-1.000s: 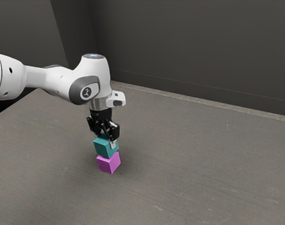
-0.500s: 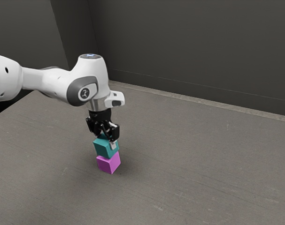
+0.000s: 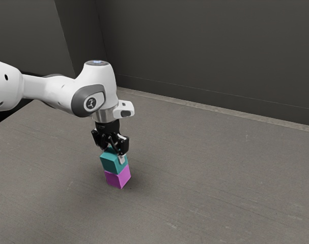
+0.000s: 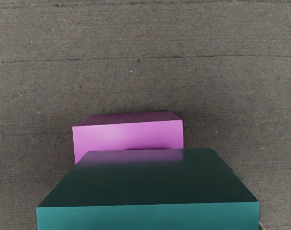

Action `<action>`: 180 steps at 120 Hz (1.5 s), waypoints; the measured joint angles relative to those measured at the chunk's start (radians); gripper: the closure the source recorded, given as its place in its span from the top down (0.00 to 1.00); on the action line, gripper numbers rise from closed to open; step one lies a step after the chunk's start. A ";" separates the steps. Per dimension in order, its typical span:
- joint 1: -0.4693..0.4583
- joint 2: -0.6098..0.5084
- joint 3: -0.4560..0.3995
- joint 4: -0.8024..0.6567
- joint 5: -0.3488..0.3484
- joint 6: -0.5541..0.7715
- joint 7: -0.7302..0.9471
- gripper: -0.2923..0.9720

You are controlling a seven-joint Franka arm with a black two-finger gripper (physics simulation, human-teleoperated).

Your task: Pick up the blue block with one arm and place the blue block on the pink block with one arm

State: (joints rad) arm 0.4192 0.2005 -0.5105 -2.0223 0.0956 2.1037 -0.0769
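blue block | on top of pink block, looks touching | gripper clamped on its opposite sides, fingers one block-width apart | handling: likely rigid, light, smooth faces, could slip; grip flat sides mid-height | count: 1 blue, 1 pink, on table

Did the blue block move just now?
Yes. The blue block has come down a little, closer onto the pink block, which stayed put.
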 joint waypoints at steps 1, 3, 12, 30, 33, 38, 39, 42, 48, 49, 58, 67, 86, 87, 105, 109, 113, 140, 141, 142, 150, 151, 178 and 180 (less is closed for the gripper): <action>0.000 0.000 0.000 0.000 0.001 0.000 0.001 0.45; 0.000 0.000 0.000 0.000 0.002 0.002 0.003 0.45; 0.000 0.000 0.000 -0.002 0.005 0.006 0.010 0.45; 0.000 0.002 0.000 -0.011 0.008 0.016 0.023 0.45; 0.000 0.002 0.001 -0.011 0.008 0.018 0.024 0.45; 0.000 0.006 0.001 -0.010 0.008 0.022 0.027 0.45; 0.000 0.006 0.001 -0.010 0.008 0.023 0.028 0.45; 0.000 0.008 0.002 -0.009 0.009 0.024 0.029 0.45; 0.001 0.009 0.003 -0.007 0.009 0.027 0.033 0.46; 0.001 0.009 0.004 -0.007 0.009 0.028 0.033 0.46; 0.001 0.010 0.005 -0.006 0.009 0.031 0.038 0.46; 0.001 0.011 0.005 -0.006 0.009 0.034 0.041 0.46; 0.001 0.012 0.007 -0.006 -0.003 0.036 0.058 0.60; 0.001 0.012 0.007 -0.006 -0.003 0.036 0.058 0.61; 0.002 0.014 0.007 -0.006 -0.009 0.040 0.074 0.69; 0.001 0.012 0.008 -0.006 -0.009 0.040 0.077 0.70; 0.002 0.009 0.008 -0.006 -0.010 0.041 0.081 0.71; 0.002 -0.106 0.008 -0.007 -0.032 0.024 0.097 0.75; 0.002 -0.112 0.008 -0.007 -0.033 0.023 0.098 0.75; 0.002 -0.118 0.008 -0.007 -0.034 0.021 0.098 0.75; 0.002 -0.159 0.008 -0.007 -0.042 0.007 0.102 0.76; 0.002 -0.162 0.008 -0.007 -0.043 0.005 0.102 0.76; -0.013 -0.196 0.009 -0.008 -0.051 -0.030 0.112 0.76; -0.015 -0.196 0.009 -0.008 -0.051 -0.032 0.113 0.76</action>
State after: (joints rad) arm 0.4043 0.0045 -0.5013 -2.0299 0.0450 2.0719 0.0357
